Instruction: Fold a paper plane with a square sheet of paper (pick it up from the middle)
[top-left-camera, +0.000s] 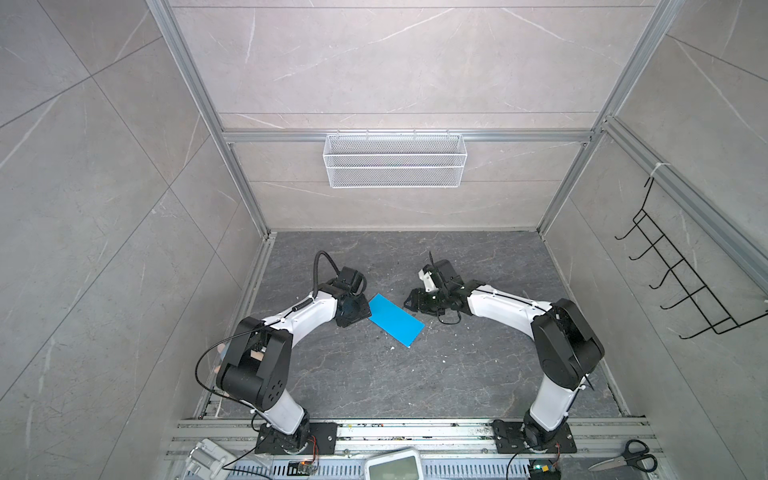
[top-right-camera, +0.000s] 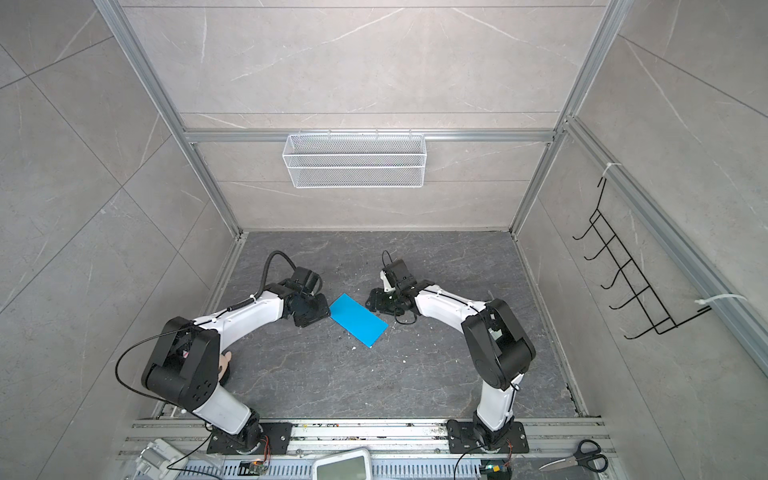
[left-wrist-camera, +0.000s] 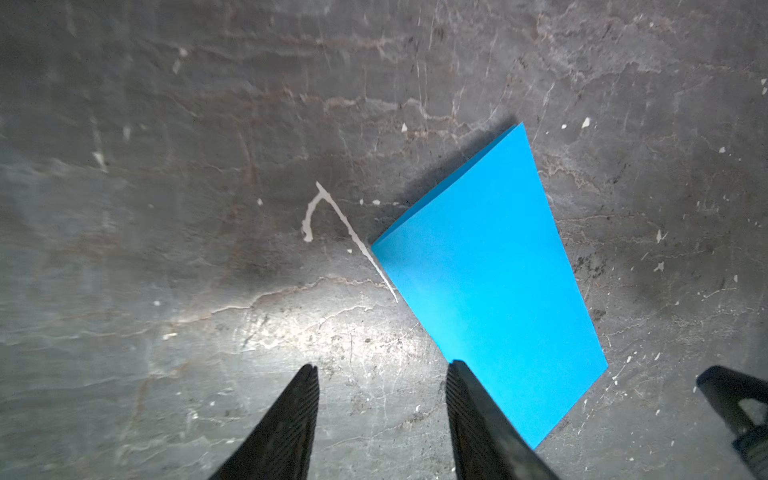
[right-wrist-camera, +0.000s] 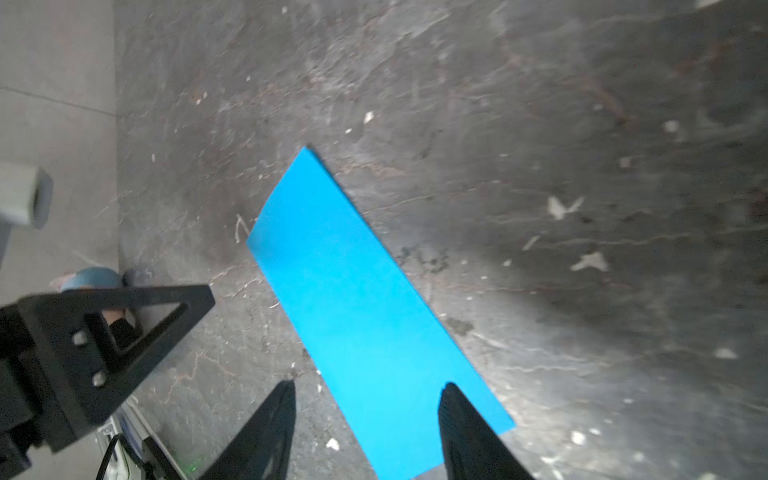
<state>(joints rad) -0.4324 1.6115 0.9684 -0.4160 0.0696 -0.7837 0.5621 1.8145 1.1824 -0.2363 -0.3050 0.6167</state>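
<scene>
Paper lies at the centre of the cell: the blue sheet of paper (top-left-camera: 397, 319) rests flat on the dark tabletop (top-left-camera: 415, 382) between the two arms, held by neither. It shows as an oblong, not a square, and a doubled edge in the left wrist view suggests it is folded once in half. In both top views its long axis runs on a slant, from a far end on the left down to a near end on the right. The left tool (top-left-camera: 353, 311) sits just beside that far short end, while the right tool (top-left-camera: 415, 303) stands near the far long edge with a strip of bare tabletop between. The left arm looks the nearer of the two. Each wrist view shows its tool with the jaws apart and nothing between them: the left tool (left-wrist-camera: 380, 370) has one finger (left-wrist-camera: 469, 399) crossing the sheet's (left-wrist-camera: 486, 291) edge in the picture, and the right tool (right-wrist-camera: 368, 384) has one finger (right-wrist-camera: 457, 411) over the sheet (right-wrist-camera: 365, 316). Whether either finger touches the paper cannot be told. The middle of the sheet lies toward the near side from both tools, so any pick from the middle would likely need a short reach along or across that slanted axis.
</scene>
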